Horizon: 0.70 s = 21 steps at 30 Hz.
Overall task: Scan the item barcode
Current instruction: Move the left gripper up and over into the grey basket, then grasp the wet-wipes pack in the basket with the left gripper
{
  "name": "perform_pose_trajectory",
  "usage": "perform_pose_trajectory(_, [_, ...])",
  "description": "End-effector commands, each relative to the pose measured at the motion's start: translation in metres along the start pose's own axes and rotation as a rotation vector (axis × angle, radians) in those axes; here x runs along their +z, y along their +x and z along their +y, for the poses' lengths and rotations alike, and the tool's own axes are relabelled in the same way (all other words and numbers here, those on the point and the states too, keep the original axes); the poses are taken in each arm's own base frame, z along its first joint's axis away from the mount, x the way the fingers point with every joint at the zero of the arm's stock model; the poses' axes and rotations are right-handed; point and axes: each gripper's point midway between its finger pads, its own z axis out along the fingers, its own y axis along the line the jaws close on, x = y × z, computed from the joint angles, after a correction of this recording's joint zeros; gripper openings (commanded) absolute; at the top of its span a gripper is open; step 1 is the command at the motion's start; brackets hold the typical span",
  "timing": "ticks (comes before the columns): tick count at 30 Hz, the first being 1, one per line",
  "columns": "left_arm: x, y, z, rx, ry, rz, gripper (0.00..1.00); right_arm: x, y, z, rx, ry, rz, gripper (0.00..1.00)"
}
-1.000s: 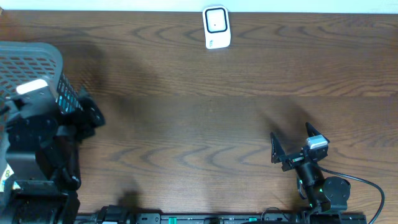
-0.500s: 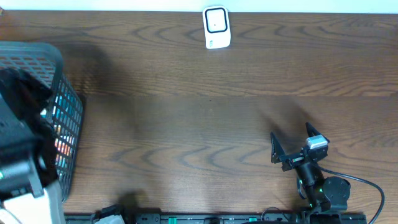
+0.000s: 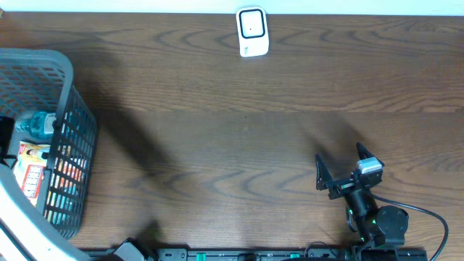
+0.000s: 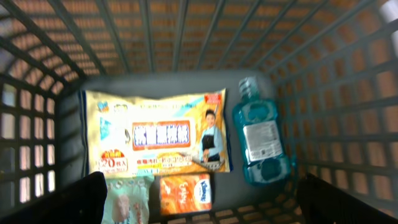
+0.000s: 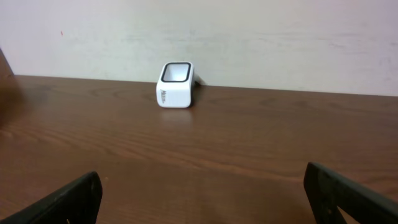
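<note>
Left: grey mesh basket (image 3: 43,53) holding a yellow wipes packet (image 4: 155,134), blue mouthwash bottle (image 4: 261,140) and small orange pack (image 4: 185,193); left gripper (image 4: 208,200) above, jaws apart, empty. Centre, far bench (image 3: 217,130) edge: white box-shaped scanner (image 3: 252,31). Right: right gripper (image 3: 339,163), jaws apart, empty.

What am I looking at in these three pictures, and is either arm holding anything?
Two robot arms work at a wooden table. One picture looks down from above. The other two come from cameras on the wrists, so each shows its own fingers at the bottom corners. The left fingers hang open above a grey basket that holds a blue mouthwash bottle, a large yellow pack and a small orange pack. The right fingers are open too, facing a white barcode scanner at the table's far edge. Nothing is held.
</note>
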Motion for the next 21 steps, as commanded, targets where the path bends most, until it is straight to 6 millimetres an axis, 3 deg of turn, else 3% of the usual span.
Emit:
perform_pose_trajectory(1, [0.023, 0.016, 0.002, -0.004, -0.032, 0.089, 0.98, 0.0, 0.001, 0.001, 0.006, -0.002, 0.001, 0.99])
perform_pose_trajectory(12, [0.113, 0.061, 0.029, 0.076, -0.274, 0.314, 0.98, 0.0, 0.001, 0.001, 0.006, -0.002, 0.001, 0.99])
perform_pose_trajectory(21, [0.15, 0.083, 0.046, 0.105, -0.385, 0.401, 0.98, 0.0, 0.001, 0.001, 0.006, -0.002, 0.001, 0.99])
